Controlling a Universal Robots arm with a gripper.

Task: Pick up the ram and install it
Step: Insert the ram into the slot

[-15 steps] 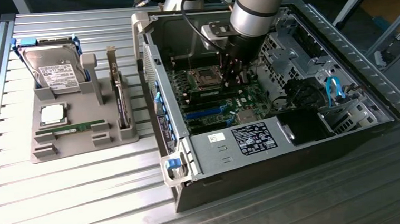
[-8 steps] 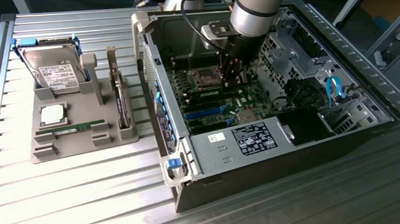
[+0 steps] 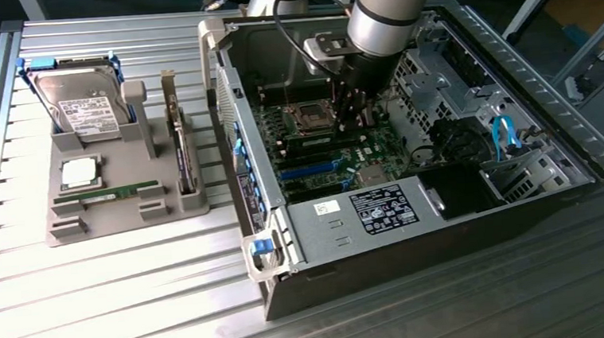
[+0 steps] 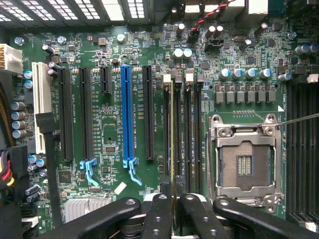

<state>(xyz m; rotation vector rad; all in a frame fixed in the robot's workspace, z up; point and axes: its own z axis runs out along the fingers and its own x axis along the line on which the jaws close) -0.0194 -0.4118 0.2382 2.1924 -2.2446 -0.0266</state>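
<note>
**Item: the ram** (image 4: 172, 134). We log it pinched edge-on between the closed fingers of the tool (image 4: 173, 195). Its long axis runs parallel to the memory slots (image 4: 188, 129) directly under the tool. We cannot tell whether it is seated.

**Container: computer case** (image 3: 284, 226). It holds the motherboard (image 4: 109, 99) and an empty processor socket (image 4: 244, 162) just beside the tool.

**Container: grey tray** (image 3: 124, 221). It sits on the counter (image 3: 131, 308), well apart from the tool, and holds a hard drive (image 3: 87, 104), a processor chip (image 3: 79, 173) and a second green stick (image 3: 107, 194).
</note>
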